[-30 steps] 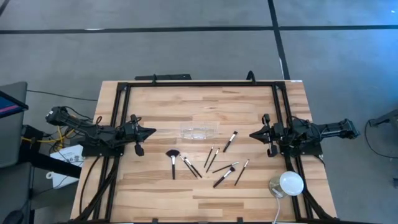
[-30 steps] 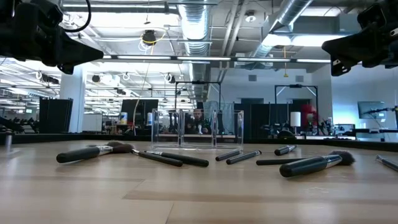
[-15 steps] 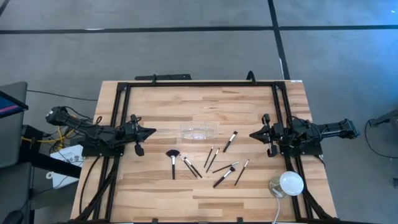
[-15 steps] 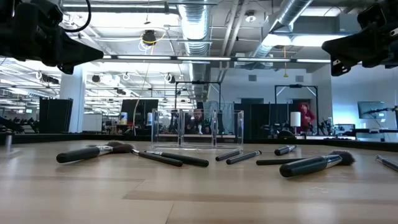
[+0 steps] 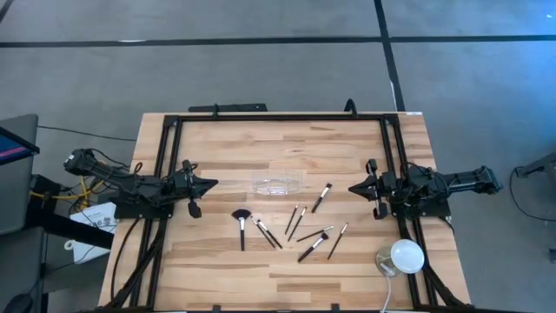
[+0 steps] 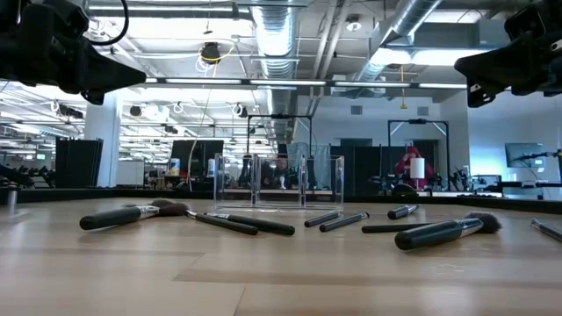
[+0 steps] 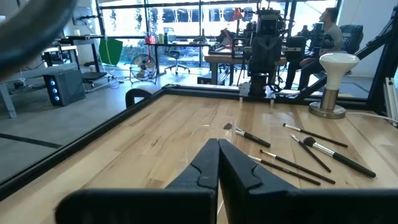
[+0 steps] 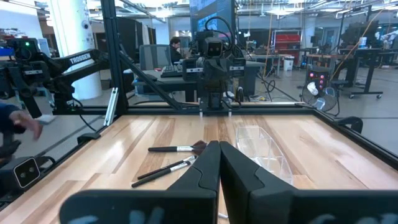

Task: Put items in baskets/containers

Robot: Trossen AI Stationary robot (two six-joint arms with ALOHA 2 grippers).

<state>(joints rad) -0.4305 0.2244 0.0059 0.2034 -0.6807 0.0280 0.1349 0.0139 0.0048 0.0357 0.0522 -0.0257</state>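
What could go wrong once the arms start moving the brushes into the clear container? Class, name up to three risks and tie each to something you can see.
1. The brushes lie close together, two nearly touching, so closing on one may drag a neighbour.
2. The container is clear and probably light; a brush or gripper could nudge it.
3. The brushes lie flat on the table, so the left gripper or right gripper, both shut now, may scrape the wood.

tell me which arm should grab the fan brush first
Left. The fan brush lies on the left side of the spread, nearer the shut left gripper; the shut right gripper sits beyond the other brushes.
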